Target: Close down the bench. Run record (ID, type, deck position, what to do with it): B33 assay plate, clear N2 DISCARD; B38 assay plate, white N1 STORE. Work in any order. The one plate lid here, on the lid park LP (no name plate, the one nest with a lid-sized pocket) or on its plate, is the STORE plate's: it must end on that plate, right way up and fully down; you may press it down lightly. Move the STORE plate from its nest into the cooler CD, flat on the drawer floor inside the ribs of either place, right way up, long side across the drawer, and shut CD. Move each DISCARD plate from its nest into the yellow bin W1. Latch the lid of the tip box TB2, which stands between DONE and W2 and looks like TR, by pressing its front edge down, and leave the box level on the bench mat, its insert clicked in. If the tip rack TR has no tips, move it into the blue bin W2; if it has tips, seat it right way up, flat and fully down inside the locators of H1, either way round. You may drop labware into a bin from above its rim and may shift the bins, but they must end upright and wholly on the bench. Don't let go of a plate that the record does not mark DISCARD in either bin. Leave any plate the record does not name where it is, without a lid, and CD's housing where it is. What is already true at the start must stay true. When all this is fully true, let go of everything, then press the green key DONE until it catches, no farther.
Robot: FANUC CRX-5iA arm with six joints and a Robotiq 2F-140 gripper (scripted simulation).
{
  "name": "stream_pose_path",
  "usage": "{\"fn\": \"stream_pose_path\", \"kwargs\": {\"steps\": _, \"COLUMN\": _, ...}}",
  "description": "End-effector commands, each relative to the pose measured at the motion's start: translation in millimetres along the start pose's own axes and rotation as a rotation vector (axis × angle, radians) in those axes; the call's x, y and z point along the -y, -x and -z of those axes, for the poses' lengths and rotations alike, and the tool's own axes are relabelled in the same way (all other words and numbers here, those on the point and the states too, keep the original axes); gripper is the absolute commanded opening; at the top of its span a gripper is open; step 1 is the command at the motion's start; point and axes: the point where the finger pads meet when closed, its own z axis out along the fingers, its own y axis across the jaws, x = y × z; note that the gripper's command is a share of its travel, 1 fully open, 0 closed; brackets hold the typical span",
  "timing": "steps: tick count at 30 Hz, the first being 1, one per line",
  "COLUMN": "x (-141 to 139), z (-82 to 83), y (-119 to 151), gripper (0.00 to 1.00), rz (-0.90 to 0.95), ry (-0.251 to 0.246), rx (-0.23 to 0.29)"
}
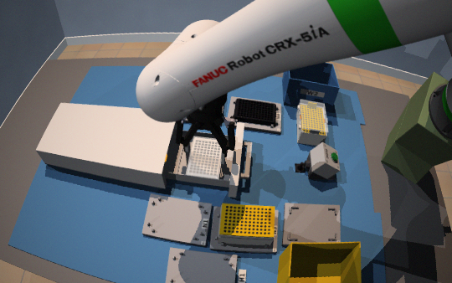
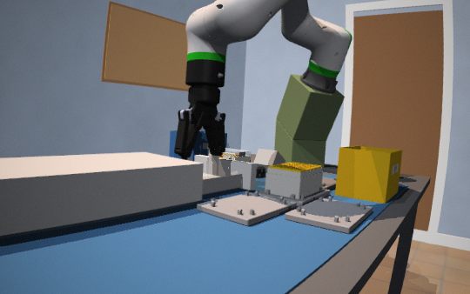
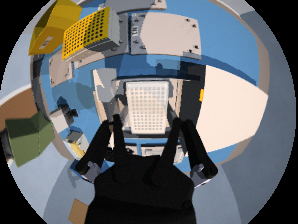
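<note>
The white assay plate [image 1: 203, 158] [image 3: 148, 106], with its clear lid on, sits level inside the open drawer [image 1: 236, 167] [image 2: 224, 167] of the cooler CD [image 1: 105, 138] [image 2: 87, 183] [image 3: 229, 106], long side across the drawer. My gripper [image 1: 205, 141] [image 2: 200, 150] [image 3: 147, 108] reaches straight down into the drawer and is open around the plate's two long sides. I cannot tell whether the plate rests on the drawer floor. In the exterior view the plate is hidden behind the housing. The tip rack [image 1: 248, 219] [image 2: 293, 178] [image 3: 87, 32], full of yellow tips, sits on a nest in front of the drawer.
A black plate [image 1: 255, 111] lies in a nest behind the drawer. The tip box TB2 [image 1: 311, 119] stands between the blue bin W2 [image 1: 311, 79] and the DONE key box [image 1: 324, 161]. The yellow bin W1 [image 1: 320, 261] [image 2: 367, 174] is front right. Empty nests [image 1: 177, 219] [image 1: 311, 223] flank the tip rack.
</note>
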Motion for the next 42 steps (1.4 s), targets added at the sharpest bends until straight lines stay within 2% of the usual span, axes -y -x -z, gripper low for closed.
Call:
{"fn": "stream_pose_path", "kwargs": {"steps": 1, "x": 0.6, "z": -0.5, "y": 0.0, "gripper": 0.00, "rz": 0.000, "ry": -0.001, "rx": 0.000}}
{"fn": "stream_pose_path", "kwargs": {"steps": 36, "x": 0.7, "z": -0.5, "y": 0.0, "gripper": 0.00, "rz": 0.000, "ry": -0.001, "rx": 0.000}}
{"fn": "stream_pose_path", "kwargs": {"steps": 37, "x": 0.7, "z": -0.5, "y": 0.0, "gripper": 0.66, "rz": 0.000, "ry": -0.001, "rx": 0.000}}
{"fn": "stream_pose_path", "kwargs": {"steps": 42, "x": 0.7, "z": -0.5, "y": 0.0, "gripper": 0.66, "rz": 0.000, "ry": -0.001, "rx": 0.000}}
